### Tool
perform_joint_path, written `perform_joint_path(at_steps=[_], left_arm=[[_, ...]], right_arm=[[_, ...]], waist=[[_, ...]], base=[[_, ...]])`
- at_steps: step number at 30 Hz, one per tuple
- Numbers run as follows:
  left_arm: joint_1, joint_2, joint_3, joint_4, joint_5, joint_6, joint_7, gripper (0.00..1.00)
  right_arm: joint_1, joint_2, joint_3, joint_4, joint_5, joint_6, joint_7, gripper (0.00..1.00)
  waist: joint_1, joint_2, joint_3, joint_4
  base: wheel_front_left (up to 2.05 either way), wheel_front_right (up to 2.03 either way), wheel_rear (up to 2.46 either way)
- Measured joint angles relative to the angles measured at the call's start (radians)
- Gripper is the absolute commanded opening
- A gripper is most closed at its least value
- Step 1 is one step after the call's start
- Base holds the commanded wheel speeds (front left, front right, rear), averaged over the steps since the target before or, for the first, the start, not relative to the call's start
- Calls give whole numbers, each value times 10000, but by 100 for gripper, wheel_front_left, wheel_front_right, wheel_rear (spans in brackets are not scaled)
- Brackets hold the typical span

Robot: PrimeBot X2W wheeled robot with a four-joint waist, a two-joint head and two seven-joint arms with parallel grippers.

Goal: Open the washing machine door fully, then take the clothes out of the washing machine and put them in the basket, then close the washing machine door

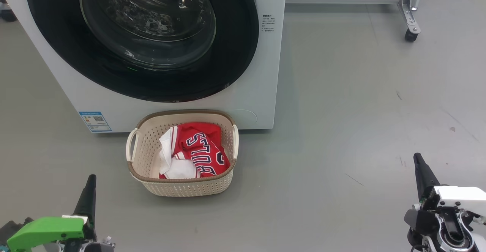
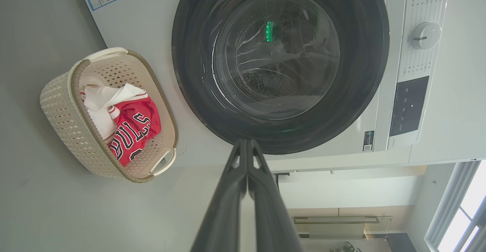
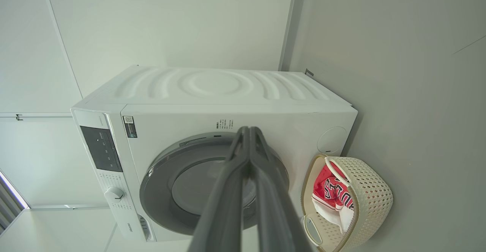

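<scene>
The washing machine door [image 1: 235, 54] stood shut against the washing machine [image 1: 125, 109], barring the way to the drum [image 1: 152, 20]. The basket [image 1: 186, 187] sat on the floor [image 1: 341, 111] just in front of the machine, its open top free above the clothes [image 1: 201, 149]. Bare floor lay wide to the right, as far as a wheeled frame leg [image 1: 411, 28].

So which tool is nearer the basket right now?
Left. The left tool is just off the left side of the basket, nearer the robot; the right tool is far off to its right.
</scene>
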Motion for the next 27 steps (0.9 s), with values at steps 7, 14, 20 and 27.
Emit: perform_joint_path(at_steps=[7, 14, 20, 27], left_arm=[[-4, -8, 6, 17, 0, 0, 2, 0], [-6, -10, 12, 48, 0, 0, 10, 0], [-9, -12, 15, 61, 0, 0, 12, 0], [-12, -15, 19, 73, 0, 0, 12, 0]], right_arm=[[-32, 0, -10, 15, 0, 0, 0, 0], [-35, 0, -19, 31, 0, 2, 0, 0], [-38, 0, -29, 48, 0, 2, 2, 0], [-41, 0, -38, 65, 0, 21, 4, 0]], waist=[[0, 0, -1, 0], [0, 0, -2, 0], [0, 0, -3, 0], [0, 0, -3, 0]], base=[[0, 0, 0], [0, 0, 0], [0, 0, 0], [0, 0, 0]])
